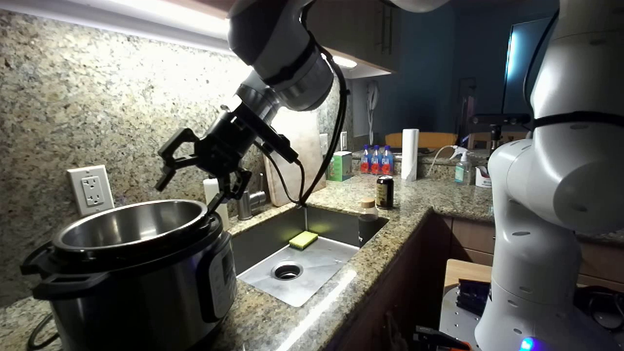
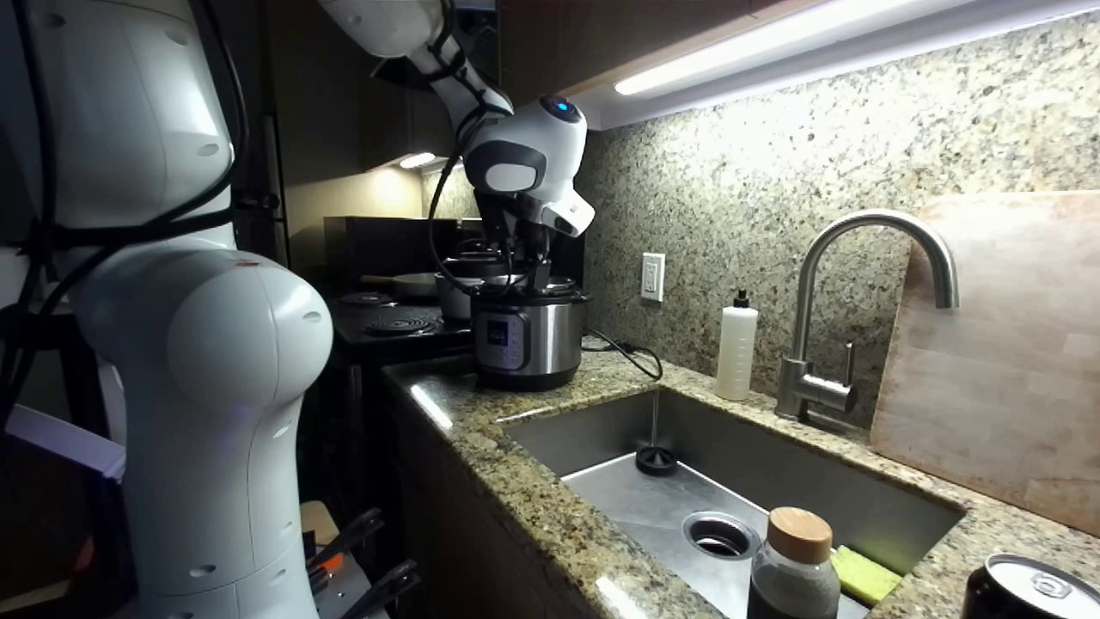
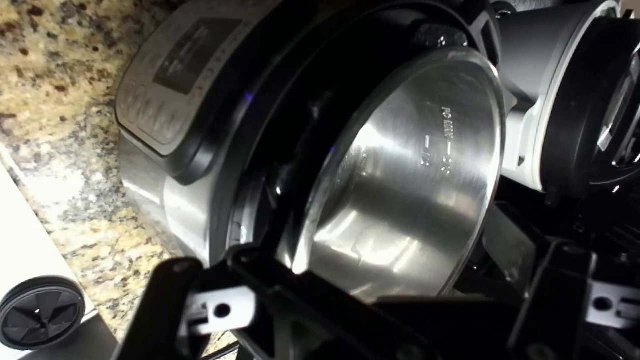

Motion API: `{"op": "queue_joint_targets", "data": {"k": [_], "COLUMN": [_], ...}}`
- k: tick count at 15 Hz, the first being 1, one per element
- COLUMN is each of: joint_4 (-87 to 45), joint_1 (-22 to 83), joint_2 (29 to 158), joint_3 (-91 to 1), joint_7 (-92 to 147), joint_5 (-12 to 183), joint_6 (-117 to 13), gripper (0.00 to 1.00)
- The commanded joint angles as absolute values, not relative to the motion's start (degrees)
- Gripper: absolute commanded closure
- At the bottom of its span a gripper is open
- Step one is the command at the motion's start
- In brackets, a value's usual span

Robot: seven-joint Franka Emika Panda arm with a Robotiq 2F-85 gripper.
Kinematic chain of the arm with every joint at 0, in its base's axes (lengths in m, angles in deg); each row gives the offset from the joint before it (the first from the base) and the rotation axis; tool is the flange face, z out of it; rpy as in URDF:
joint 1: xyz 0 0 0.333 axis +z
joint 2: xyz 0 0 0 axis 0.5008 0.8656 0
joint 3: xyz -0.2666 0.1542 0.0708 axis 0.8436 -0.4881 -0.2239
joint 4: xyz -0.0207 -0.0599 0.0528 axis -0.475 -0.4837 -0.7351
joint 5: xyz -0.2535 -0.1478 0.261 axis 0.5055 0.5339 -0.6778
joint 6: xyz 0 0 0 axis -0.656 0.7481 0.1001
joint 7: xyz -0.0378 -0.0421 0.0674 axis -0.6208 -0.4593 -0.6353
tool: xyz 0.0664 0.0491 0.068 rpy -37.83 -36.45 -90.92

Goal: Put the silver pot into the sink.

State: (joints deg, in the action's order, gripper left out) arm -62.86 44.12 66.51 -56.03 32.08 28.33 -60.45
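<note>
Nearest the wrist camera, the gripper (image 3: 379, 247) spans the bottom of that view, jaws spread well apart, its dark parts merging with the shadow behind. In an exterior view its fingertips (image 1: 165, 178) stand clearly separated, the lower at the right end of the rim of the pot (image 1: 131, 222); whether it touches cannot be told. The pot sits in the cooker (image 2: 554, 335), which hides its outer wall; marks stamped inside show only in the wrist view. Beside the cooker, a pale vessel (image 3: 530, 90) runs off to the right, against a black shape (image 3: 580, 125) hard to make out.

Only the wrist view and an exterior view show the strainer (image 3: 42, 312), lying in the sink (image 2: 593, 434). The sponge (image 2: 864, 576) is partly behind a bottle (image 2: 797, 559) cut off below, and the can (image 2: 1035, 593) is cropped at the corner. In an exterior view the gripper masks part of the tap (image 1: 245, 207). That view alone shows the paper roll (image 1: 410, 155), three water bottles (image 1: 376, 161) and a sprayer (image 1: 462, 170).
</note>
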Motion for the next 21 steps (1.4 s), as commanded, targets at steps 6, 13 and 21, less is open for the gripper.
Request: {"op": "queue_joint_targets", "data": {"k": [6,13,21], "joint_4": [-60.53,-57.35,-51.38], "joint_1": [42.76,42.84,43.28], "joint_2": [69.93,68.61,68.13], "joint_3": [-58.38,-60.69,-61.61], "joint_7": [28.58,12.64,6.84], "joint_5": [37.06,58.96,66.68], "joint_6": [-56.43,-50.38,-45.57], "gripper": [0.66,0.96,1.00]}}
